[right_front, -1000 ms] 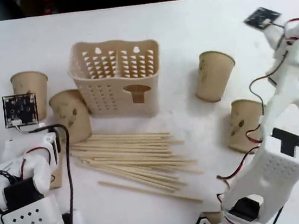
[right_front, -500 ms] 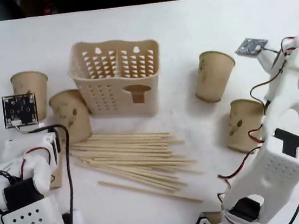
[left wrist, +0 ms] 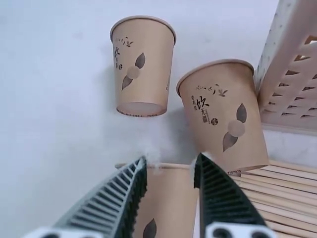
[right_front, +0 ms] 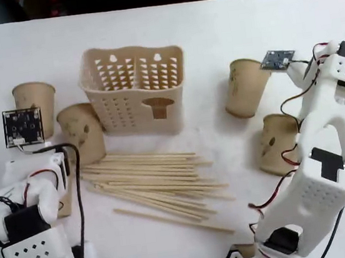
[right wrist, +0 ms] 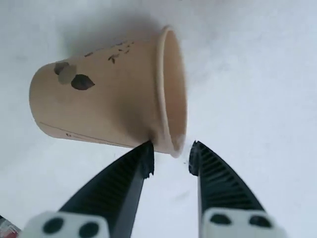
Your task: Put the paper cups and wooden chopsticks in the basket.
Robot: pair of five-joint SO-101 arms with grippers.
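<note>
The slotted beige basket [right_front: 133,90] stands at mid-table, with a pile of wooden chopsticks [right_front: 157,184] in front of it. Two paper cups [right_front: 34,102] [right_front: 81,131] stand left of the basket, and two more [right_front: 246,85] [right_front: 278,144] stand to its right. My left gripper [left wrist: 171,168] is open just above a fifth cup [left wrist: 163,208], whose rim runs under its fingertips. My right gripper [right wrist: 171,156] is open with its tips astride the rim of a cup [right wrist: 109,104]. I cannot tell which right-side cup that is. The right arm [right_front: 337,83] hides part of the nearer one.
In the left wrist view the basket wall [left wrist: 292,74] and chopstick ends [left wrist: 277,198] lie close beside the left gripper. Dark and red objects sit beyond the table's far edge [right_front: 157,6]. Bare white tabletop [right_front: 194,252] lies in front of the chopsticks.
The right arm's wrist has swung left and lower, toward the two right-side cups. The nearer right-side cup has shifted slightly left. The left arm, basket, other cups and chopsticks have not moved.
</note>
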